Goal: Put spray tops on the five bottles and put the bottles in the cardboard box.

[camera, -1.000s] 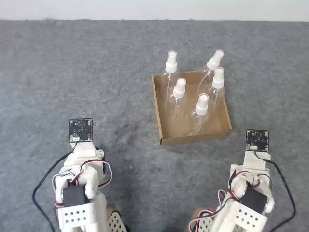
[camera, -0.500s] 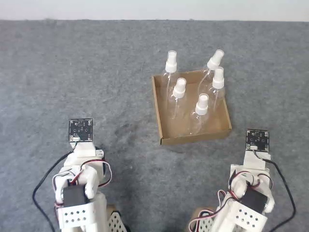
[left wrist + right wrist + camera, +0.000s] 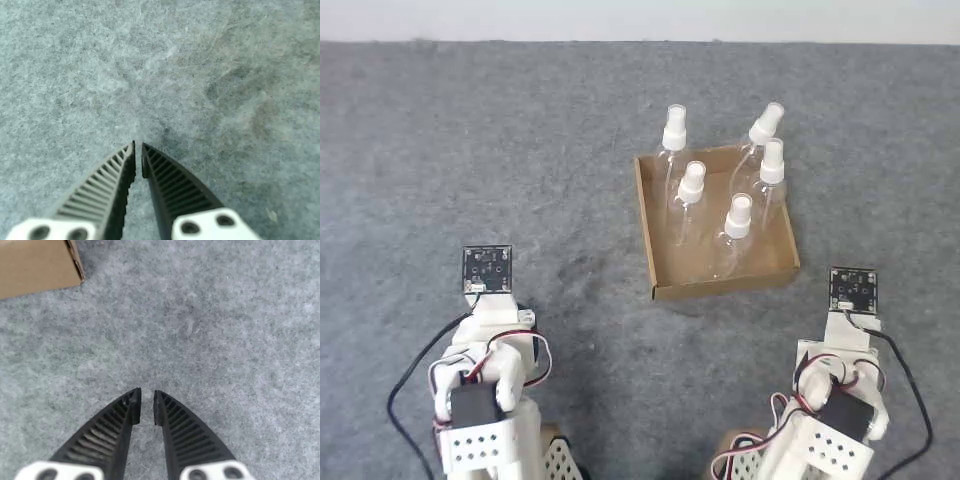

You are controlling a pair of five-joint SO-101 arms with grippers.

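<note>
Inside the cardboard box (image 3: pixel 720 287) stand five spray-topped bottles (image 3: pixel 691 186); left end effector (image 3: pixel 138 146) and right end effector (image 3: pixel 146 394) sit pinched together.

Bright, even light; a faint shadow edges the cardboard box (image 3: pixel 720 288).

The cardboard box (image 3: pixel 720 287) sits on the desk (image 3: pixel 470 150), right of its centre, with the five bottles (image 3: pixel 737 215) standing inside. At the near edge, the left arm (image 3: pixel 485 370) is well apart from the box and the right arm (image 3: pixel 840 390) is near it.
</note>
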